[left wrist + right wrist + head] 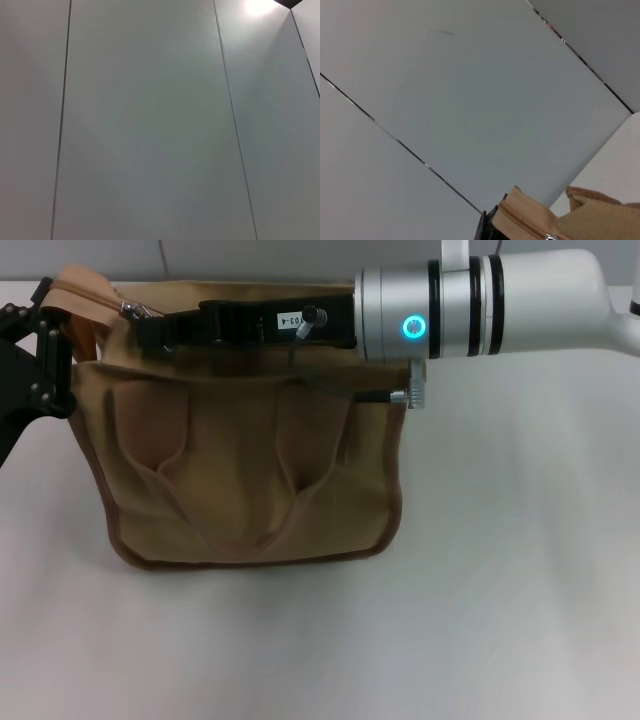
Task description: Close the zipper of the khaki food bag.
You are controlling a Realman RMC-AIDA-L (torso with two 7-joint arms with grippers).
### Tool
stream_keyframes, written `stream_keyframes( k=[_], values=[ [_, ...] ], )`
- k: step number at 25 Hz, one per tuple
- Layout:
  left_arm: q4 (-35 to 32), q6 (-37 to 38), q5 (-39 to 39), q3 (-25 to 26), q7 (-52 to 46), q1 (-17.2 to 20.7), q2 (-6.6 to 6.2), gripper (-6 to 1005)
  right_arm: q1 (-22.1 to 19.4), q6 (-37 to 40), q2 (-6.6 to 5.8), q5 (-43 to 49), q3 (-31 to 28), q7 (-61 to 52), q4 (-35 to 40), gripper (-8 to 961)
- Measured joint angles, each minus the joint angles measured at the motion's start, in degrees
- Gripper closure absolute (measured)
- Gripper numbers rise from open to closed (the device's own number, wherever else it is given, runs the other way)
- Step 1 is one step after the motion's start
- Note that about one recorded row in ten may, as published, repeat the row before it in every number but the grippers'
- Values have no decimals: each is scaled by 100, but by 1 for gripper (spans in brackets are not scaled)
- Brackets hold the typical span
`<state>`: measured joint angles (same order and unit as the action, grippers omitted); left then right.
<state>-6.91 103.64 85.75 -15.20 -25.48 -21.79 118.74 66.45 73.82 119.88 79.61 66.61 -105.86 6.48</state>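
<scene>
The khaki food bag (250,480) is stood on the surface (500,620), with the right hand (150,325) laid across its top from the right to the zipper (133,308) pull at the top left, and the left hand (40,350) placed against its left end.

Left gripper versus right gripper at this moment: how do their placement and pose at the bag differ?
The left gripper sits at the khaki food bag's left top corner, only partly in frame; the right gripper lies stretched along the bag's top edge, reaching leftward from the right. The silver pull tab of the zipper sits right at the right gripper's tip, apart from the left one. Both are black and work at the bag's top.
</scene>
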Motion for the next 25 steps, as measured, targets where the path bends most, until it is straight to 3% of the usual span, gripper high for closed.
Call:
stream_keyframes(
  k=[25],
  values=[
    [23,-123,-109,134,-1,32,0,969,-198,76,0,-298,54,647,-62,944]
  ],
)
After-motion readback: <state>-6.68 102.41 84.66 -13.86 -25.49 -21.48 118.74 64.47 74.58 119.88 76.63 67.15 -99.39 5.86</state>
